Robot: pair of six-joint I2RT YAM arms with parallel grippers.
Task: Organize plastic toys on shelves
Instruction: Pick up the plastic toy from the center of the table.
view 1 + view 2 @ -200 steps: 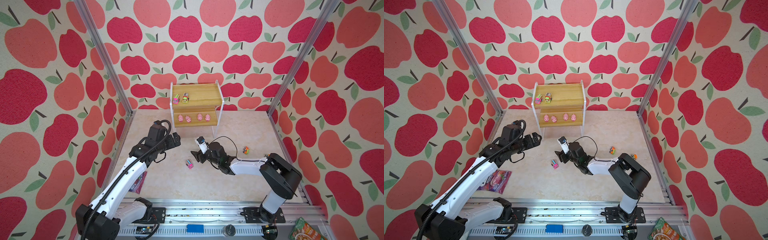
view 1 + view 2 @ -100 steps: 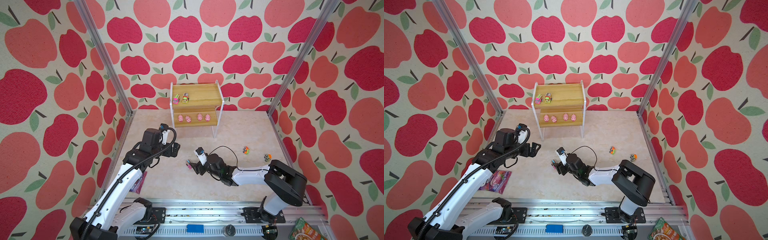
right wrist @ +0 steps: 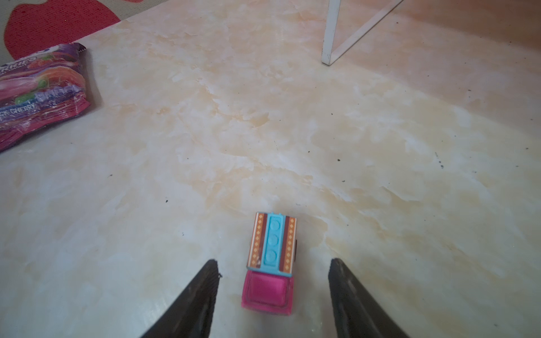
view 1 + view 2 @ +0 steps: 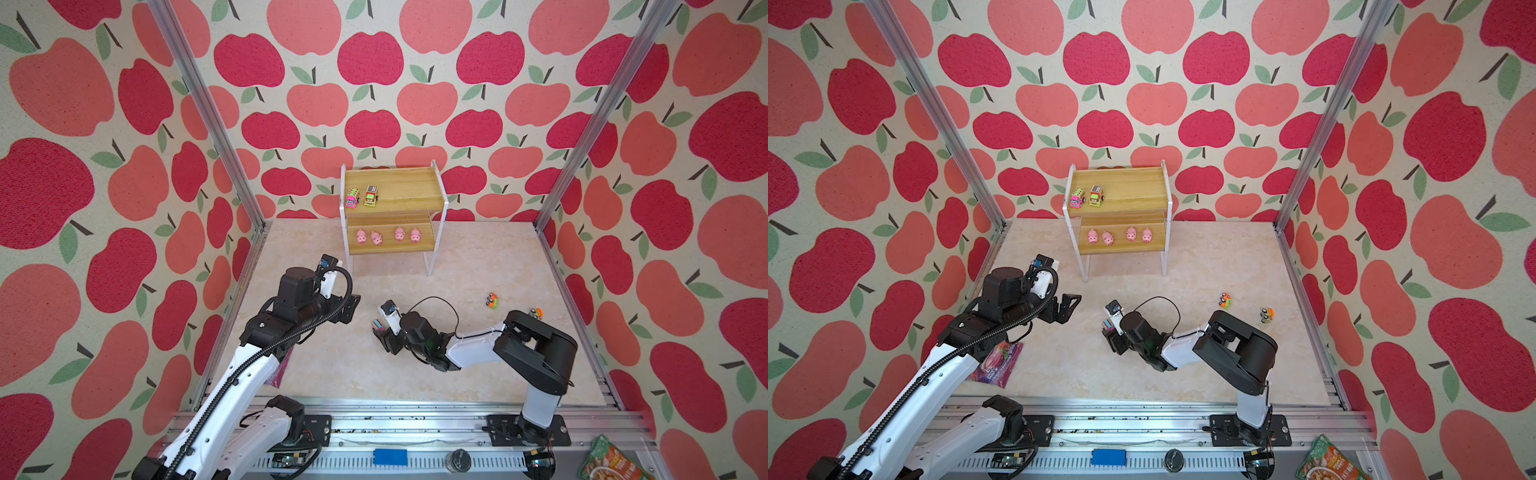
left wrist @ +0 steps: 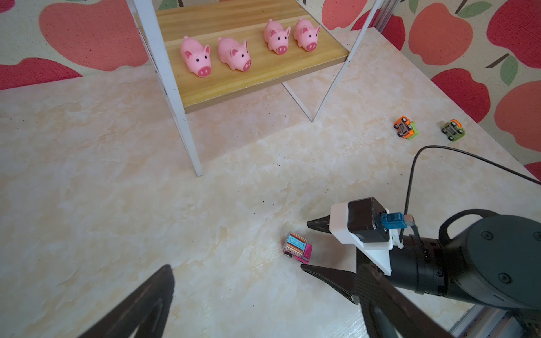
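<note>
The shelves [image 4: 392, 195] stand at the back wall. Two toy trucks [image 4: 360, 197] sit on the upper board and several pink pigs [image 5: 196, 57] on the lower board. A blue-pink truck [image 3: 270, 263] stands upright on the floor between the fingers of my right gripper [image 3: 273, 292], which is open, with a gap on each side. In both top views that gripper [image 4: 380, 332] [image 4: 1109, 332] is low at mid floor. My left gripper [image 4: 351, 309] hovers open and empty to its left. An orange-green truck [image 4: 493, 301] and another truck [image 4: 536, 311] lie at the right.
A purple snack packet [image 4: 996, 361] lies flat under my left arm near the left wall. A green food pouch [image 4: 611, 461] lies outside the floor at the front right. The shelves' white legs [image 5: 187, 137] stand just beyond the blue-pink truck.
My right gripper slid left and forward to straddle the blue-pink truck, and its jaws have narrowed a little. My left arm drew back from the shelves, still open.
</note>
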